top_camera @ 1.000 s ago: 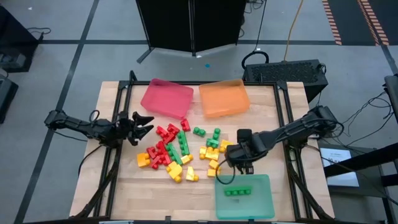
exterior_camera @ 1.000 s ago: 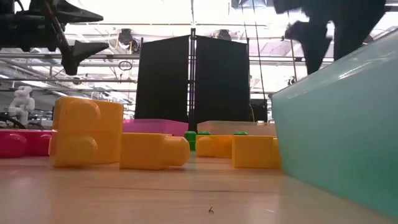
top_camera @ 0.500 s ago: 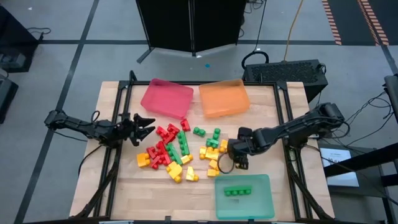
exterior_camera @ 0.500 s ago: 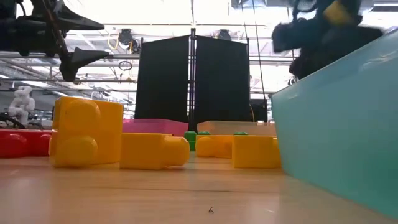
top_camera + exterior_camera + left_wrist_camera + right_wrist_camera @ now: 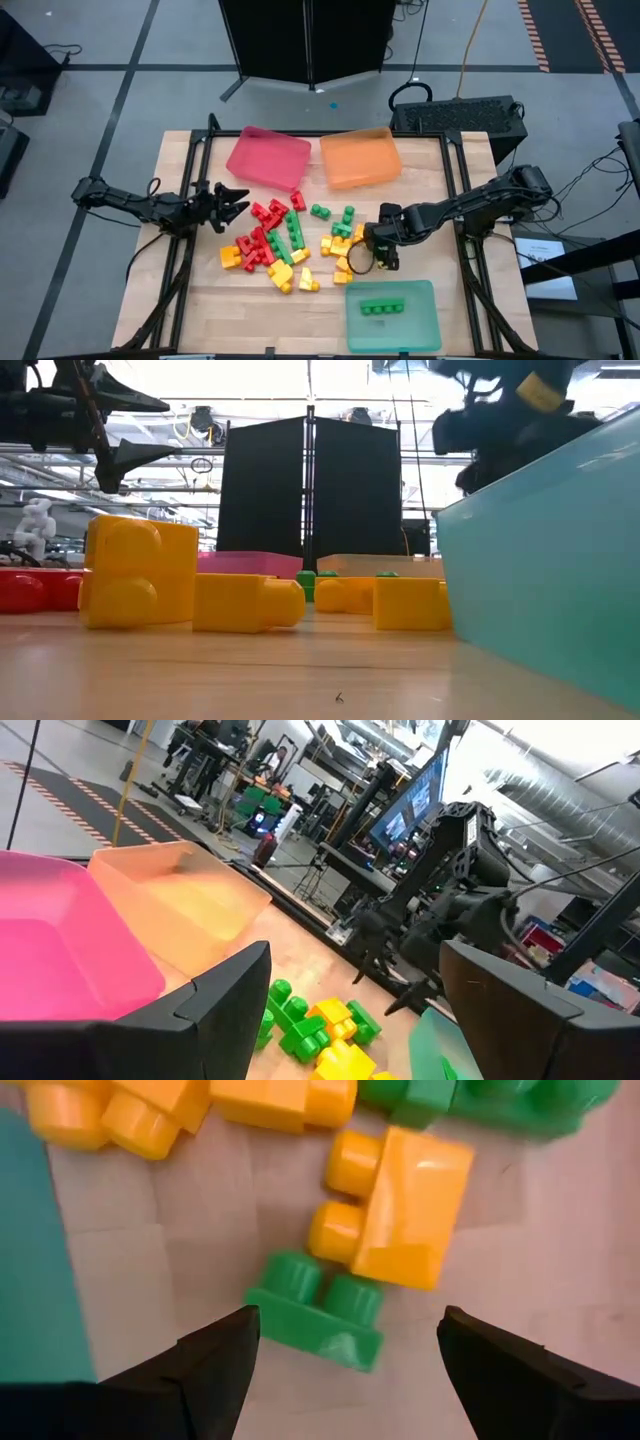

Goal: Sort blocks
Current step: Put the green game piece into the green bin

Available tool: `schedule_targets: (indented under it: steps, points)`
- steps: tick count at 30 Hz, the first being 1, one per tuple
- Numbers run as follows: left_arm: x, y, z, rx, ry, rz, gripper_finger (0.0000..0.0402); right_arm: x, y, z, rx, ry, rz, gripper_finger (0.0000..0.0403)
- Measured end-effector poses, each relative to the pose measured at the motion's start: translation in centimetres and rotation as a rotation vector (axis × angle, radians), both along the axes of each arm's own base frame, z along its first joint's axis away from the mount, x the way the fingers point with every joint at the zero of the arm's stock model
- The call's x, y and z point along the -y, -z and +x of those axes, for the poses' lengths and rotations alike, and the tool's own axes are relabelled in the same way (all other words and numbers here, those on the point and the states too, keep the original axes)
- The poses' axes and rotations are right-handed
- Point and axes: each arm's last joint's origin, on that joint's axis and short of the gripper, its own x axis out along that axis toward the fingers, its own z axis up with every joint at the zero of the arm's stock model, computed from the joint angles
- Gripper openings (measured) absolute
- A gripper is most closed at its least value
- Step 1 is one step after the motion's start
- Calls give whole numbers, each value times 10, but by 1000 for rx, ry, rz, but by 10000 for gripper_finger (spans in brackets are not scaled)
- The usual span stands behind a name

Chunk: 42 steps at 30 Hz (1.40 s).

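The right gripper (image 5: 345,1355), fingers spread wide and empty, hangs directly above a small green block (image 5: 318,1310) lying on the table (image 5: 200,310) against a yellow block (image 5: 400,1205), while the left gripper (image 5: 232,199), also open, waits beside the block pile (image 5: 290,240).

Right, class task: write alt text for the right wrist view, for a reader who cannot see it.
The right hand is open, its two dark fingers hanging either side of a small two-stud green brick on the wooden table. A yellow brick touches the green one, with more yellow and green bricks beyond and the green tray's edge alongside.
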Motion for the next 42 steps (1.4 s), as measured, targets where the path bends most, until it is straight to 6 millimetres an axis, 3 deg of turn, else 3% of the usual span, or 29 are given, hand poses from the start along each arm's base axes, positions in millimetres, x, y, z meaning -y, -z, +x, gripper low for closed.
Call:
schedule_targets:
  steps: [4,19,24,34,42]
  points:
    - [0,0,0,0,-1,0,292,-1,5,1,17,24,76,303]
    - [-1,5,0,-36,-23,-36,292,-7,6,-4,-23,-553,-89,320]
    - [-1,5,0,-38,-24,-36,292,-6,13,-1,-50,-583,-100,320]
    - [-1,5,0,-36,-30,-37,292,-10,49,11,-140,-608,-98,320]
    - [-1,5,0,-38,-33,-37,292,-8,55,16,-147,-580,-83,311]
